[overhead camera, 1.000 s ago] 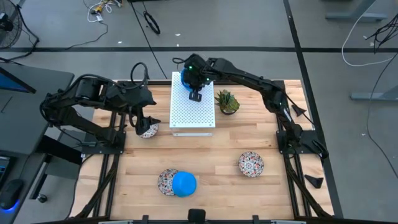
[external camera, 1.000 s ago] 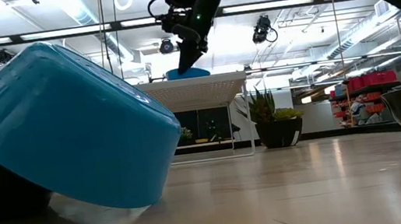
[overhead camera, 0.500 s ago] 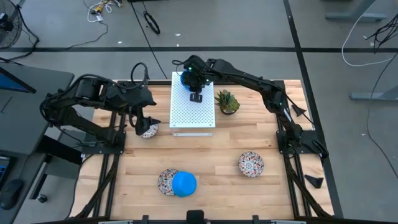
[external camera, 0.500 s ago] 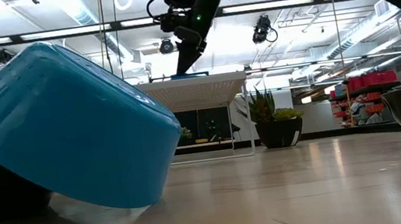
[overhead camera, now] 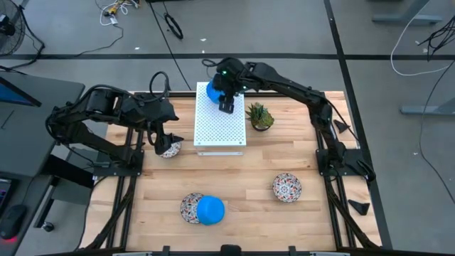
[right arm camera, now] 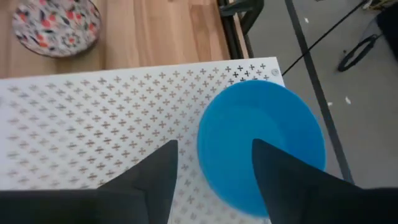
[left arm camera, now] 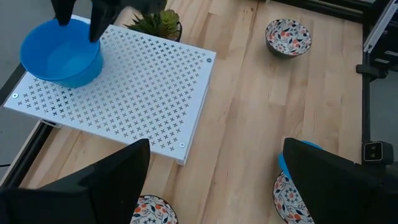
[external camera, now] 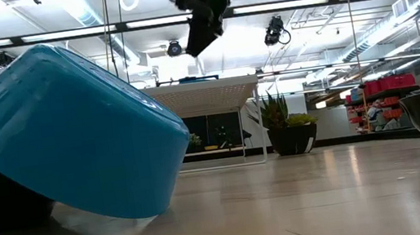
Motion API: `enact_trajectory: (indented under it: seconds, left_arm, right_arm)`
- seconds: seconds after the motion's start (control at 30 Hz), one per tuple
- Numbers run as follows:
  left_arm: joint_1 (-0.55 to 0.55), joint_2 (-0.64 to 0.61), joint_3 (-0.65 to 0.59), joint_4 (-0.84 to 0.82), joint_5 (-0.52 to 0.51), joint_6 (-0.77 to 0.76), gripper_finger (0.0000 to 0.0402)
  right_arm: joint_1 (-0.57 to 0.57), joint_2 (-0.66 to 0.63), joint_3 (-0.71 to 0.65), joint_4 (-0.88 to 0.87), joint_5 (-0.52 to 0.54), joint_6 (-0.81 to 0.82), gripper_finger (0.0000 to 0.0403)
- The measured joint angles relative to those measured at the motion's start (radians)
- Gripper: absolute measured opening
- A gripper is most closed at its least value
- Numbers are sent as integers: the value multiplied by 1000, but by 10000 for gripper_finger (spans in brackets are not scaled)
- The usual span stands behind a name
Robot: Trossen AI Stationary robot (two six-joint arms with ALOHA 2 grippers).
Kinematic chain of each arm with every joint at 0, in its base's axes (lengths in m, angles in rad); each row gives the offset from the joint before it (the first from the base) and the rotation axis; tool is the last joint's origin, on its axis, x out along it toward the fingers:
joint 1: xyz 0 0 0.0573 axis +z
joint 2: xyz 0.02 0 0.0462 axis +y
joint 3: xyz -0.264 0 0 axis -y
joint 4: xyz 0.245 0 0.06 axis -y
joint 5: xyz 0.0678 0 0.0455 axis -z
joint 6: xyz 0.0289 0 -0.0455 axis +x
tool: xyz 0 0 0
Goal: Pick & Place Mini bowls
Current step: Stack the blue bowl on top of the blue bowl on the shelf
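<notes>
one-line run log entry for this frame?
right tool: open, above blue bowl | bowl: on white perforated box | left tool: over patterned bowl

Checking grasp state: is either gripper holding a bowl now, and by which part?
Nothing held. Right gripper is open above the blue bowl on the white box; left gripper is open and empty.

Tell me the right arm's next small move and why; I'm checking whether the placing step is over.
Probably lift clear and swing toward another bowl, perhaps the floral bowl on its side. The right claw is open and raised above the blue bowl, which sits upright at the far corner of the white perforated box. The left claw waits open near another floral bowl.
</notes>
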Motion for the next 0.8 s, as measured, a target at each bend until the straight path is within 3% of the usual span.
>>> enact_trajectory:
  seconds: [0.23,0.37,0.53,0.8]
  left_arm:
    - [0,0,0,0,36,-2,374]
    - [0,0,0,0,39,-22,374]
    - [0,0,0,0,46,-171,374]
    - [0,0,0,-14,145,-397,374]
  right_arm:
    - [41,-77,0,-101,0,184,212]
    - [75,-112,0,-180,-3,206,212]
    - [133,-149,0,-264,-28,230,212]
    - [226,-207,1,-297,-29,273,212]
